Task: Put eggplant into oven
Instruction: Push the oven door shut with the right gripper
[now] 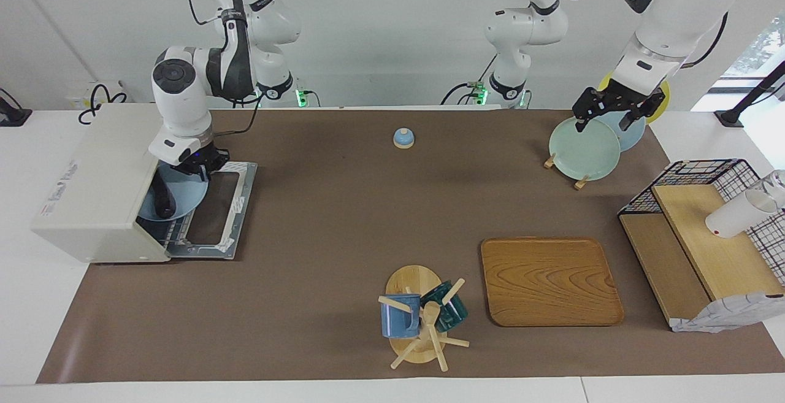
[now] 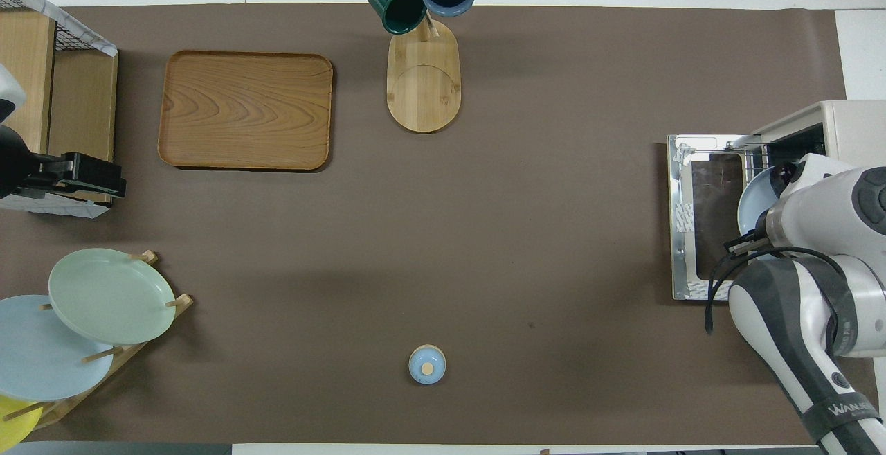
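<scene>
The right gripper (image 1: 205, 167) sits at the rim of a round pale blue plate (image 1: 184, 197); whether its jaws pinch the rim I cannot tell. The plate seems to rest inside the open mouth of the boxy off-white toaster oven (image 1: 98, 182), carrying the dark purple-black eggplant (image 1: 162, 197). The left gripper (image 1: 604, 115), jaws spread, waits high beside the pale green plate (image 1: 582, 148) on a wooden rack.

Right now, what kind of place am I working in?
Probably a lab tabletop staged as a kitchen: a toaster oven with its door open, a plate rack and a mug tree.
</scene>
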Action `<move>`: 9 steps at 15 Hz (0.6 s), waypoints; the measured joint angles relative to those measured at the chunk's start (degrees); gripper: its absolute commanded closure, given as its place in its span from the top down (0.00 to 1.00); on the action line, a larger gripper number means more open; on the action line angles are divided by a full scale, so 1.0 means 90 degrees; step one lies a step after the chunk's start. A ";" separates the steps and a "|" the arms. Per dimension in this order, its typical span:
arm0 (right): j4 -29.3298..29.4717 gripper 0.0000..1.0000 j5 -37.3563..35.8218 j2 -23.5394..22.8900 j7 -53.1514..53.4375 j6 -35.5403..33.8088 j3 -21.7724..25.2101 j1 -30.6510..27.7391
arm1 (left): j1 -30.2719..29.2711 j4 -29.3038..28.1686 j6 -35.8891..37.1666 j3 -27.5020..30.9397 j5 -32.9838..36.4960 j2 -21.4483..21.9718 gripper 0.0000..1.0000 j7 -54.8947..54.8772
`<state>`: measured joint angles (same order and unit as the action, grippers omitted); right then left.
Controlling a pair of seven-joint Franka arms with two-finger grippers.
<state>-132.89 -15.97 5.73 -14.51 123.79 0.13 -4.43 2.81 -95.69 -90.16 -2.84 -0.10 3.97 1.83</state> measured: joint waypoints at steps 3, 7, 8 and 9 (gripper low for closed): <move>0.0198 0.30 0.0454 0.0007 -0.0061 -0.0219 -0.0072 0.0139 | 0.0000 0.0000 0.0019 -0.0007 0.0000 0.0062 1.00 0.0000; 0.0391 0.00 0.1019 -0.0102 0.0497 0.0167 -0.0120 0.0908 | 0.0000 0.0024 0.0329 -0.0040 0.0000 0.0132 1.00 0.0000; 0.0371 0.00 0.1022 -0.0270 0.0863 0.0424 -0.0129 0.1100 | 0.0000 0.0041 0.0464 -0.0053 0.0000 0.0146 1.00 0.0000; 0.0345 0.00 0.1022 -0.0484 0.1113 0.0698 -0.0137 0.1218 | 0.0000 0.0049 0.0583 -0.0062 0.0000 0.0154 1.00 -0.0001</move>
<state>-129.79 -6.77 1.37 -4.50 130.07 -1.11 6.53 2.81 -95.25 -84.91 -3.39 -0.10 5.36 1.82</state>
